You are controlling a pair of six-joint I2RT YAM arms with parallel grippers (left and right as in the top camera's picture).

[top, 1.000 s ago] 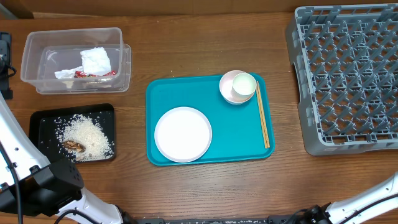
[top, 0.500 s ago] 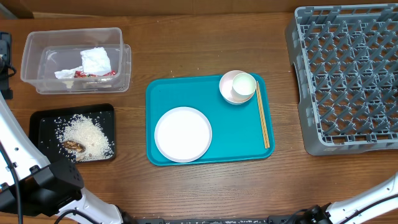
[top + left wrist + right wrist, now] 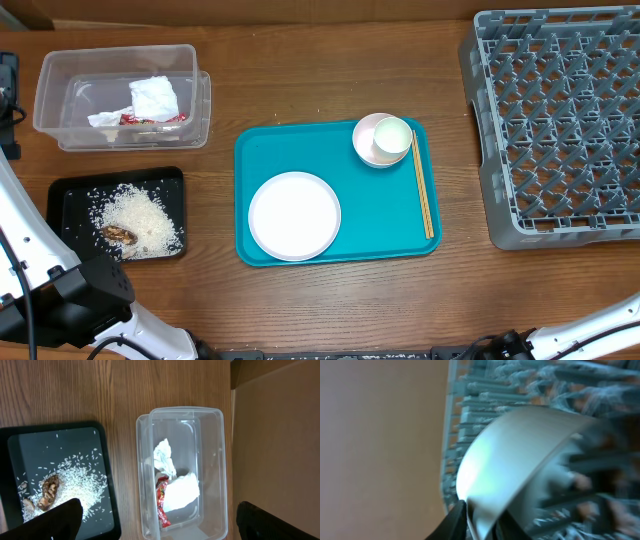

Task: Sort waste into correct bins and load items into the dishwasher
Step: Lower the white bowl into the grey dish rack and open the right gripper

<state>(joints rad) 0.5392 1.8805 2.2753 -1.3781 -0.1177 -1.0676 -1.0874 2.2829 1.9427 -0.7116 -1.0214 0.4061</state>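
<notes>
While napkin (image 3: 155, 97) and wrapper (image 3: 150, 119) are lying in clear tub (image 3: 60, 130), rice (image 3: 140, 215) and scrap (image 3: 120, 234) in black tray (image 3: 70, 190), sorting is looking done and loading is in hand. Plate (image 3: 294, 215), bowls (image 3: 383, 139), chopsticks (image 3: 424, 195) are sitting on teal tray (image 3: 370, 220). Left tool (image 3: 162, 522) is hanging open over tub. Right tool (image 3: 480, 520) is seemingly pinching blurred white dish (image 3: 510, 450) near rack (image 3: 560, 120). Next move is calling for seating it between pegs.

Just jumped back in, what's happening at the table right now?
Waste looks sorted: napkin and red wrapper lie in the clear tub, rice and food scrap in the black tray. Plate, bowls and chopsticks sit on the teal tray; a white dish is at the rack. The left gripper hangs open above the bins. The right gripper is blurred, with something white at it.
</notes>
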